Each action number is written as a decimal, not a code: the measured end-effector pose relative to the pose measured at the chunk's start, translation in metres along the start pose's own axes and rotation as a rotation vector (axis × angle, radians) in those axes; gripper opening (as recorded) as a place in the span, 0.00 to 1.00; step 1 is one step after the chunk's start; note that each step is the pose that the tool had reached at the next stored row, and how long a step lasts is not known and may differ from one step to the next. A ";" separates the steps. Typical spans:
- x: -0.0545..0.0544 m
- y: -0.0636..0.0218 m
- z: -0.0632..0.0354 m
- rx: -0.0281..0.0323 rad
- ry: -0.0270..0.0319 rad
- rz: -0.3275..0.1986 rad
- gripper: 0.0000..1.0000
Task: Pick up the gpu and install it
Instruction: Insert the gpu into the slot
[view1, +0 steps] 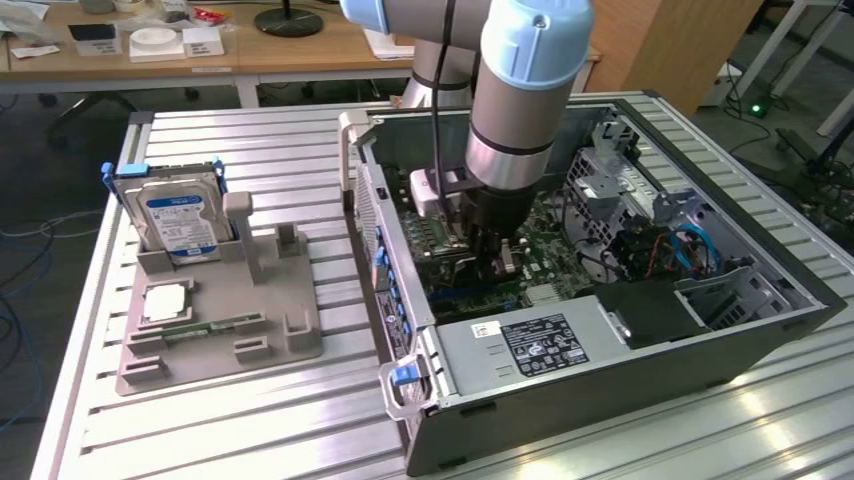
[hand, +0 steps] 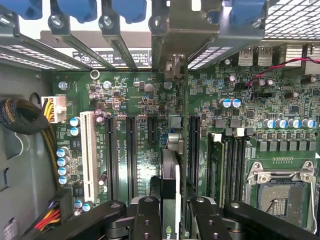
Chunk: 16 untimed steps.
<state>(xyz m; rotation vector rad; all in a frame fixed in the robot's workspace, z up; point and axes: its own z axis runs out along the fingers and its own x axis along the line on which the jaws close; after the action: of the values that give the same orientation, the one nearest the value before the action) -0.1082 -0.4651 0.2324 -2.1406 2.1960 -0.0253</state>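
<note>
We see the arm reaching down into the open computer case (view1: 747, 330), its gripper (view1: 491, 252) low over the green motherboard (view1: 554, 262). In the wrist view the gripper (hand: 170, 216) has its two black fingers (hand: 147, 220) pinched on the gpu (hand: 170, 185), which stands on edge between them, seen edge-on as a thin dark card running away toward the rear of the case. The card hangs over the row of long black expansion slots (hand: 132, 155), with a white slot (hand: 89, 152) further off to one side and memory slots (hand: 232, 160) on the other. Close around it stand blue-topped capacitors (hand: 63, 161), a braided cable bundle (hand: 22, 117) with a white power connector (hand: 53, 107), and the open processor socket (hand: 282, 192). Blue retaining clips (hand: 130, 9) and metal slot dividers (hand: 112, 42) line the rear wall ahead of the card. Whether the card's lower edge already touches a slot we cannot tell, as the fingers cover that part. In the exterior view the arm's body hides most of the card. On the table (view1: 240, 420), well apart from the case, a grey fixture (view1: 214, 320) holds the upright hard drive (view1: 180, 222) and a memory stick (view1: 214, 327).
</note>
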 end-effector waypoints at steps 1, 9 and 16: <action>0.000 0.0000 0.0002 0.0000 0.0001 0.000 0.27; 0.000 0.0001 0.0020 -0.0001 0.0000 0.000 0.27; 0.000 0.0002 0.0038 -0.0002 0.0002 0.000 0.27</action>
<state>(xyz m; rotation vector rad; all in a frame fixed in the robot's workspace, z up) -0.1082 -0.4651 0.2286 -2.1408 2.1962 -0.0254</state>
